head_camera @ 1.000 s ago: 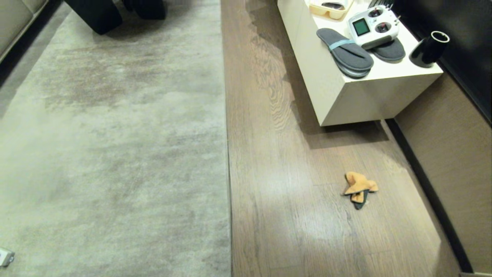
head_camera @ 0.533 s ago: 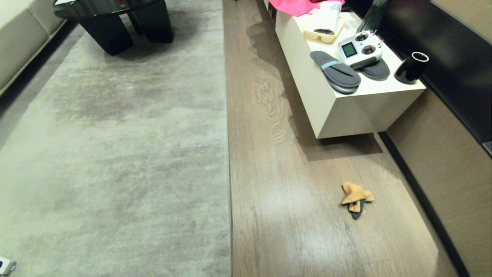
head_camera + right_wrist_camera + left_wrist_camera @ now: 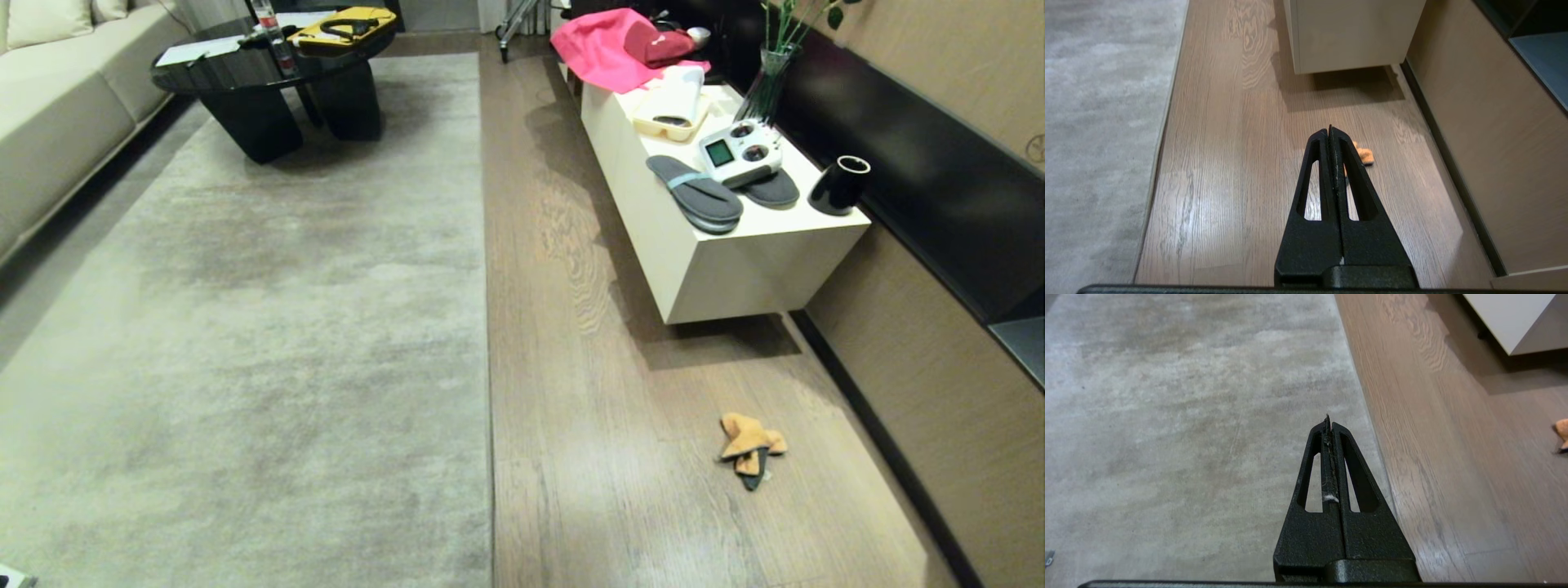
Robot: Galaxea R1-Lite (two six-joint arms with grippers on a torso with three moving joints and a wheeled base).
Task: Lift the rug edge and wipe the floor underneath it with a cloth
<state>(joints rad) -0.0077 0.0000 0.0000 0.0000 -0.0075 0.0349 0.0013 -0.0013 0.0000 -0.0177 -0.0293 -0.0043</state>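
The cloth [image 3: 751,445] lies in a crumpled heap on the floor [image 3: 620,457], at about four o'clock in the head view, well apart from the rug edge [image 3: 487,392], which runs flat and straight up the middle. Nothing is lifted yet and nothing is wiped yet. The left gripper [image 3: 1329,424] hangs above the rug near its edge, and its fingers are pressed tight together with nothing in them. The right gripper [image 3: 1330,132] hangs above the bare floor, with the cloth just past its tip, and it is squeezed closed and empty too. I think the rug edge may be hard to catch, because it lies so flat and thin on the boards. Fingers could slide over it or scrape the wood. The cloth is soft and lumpy, so a grab might only pinch a corner and drop it. The white cabinet [image 3: 735,261] stands near, at about two o'clock, and an arm could bump it.
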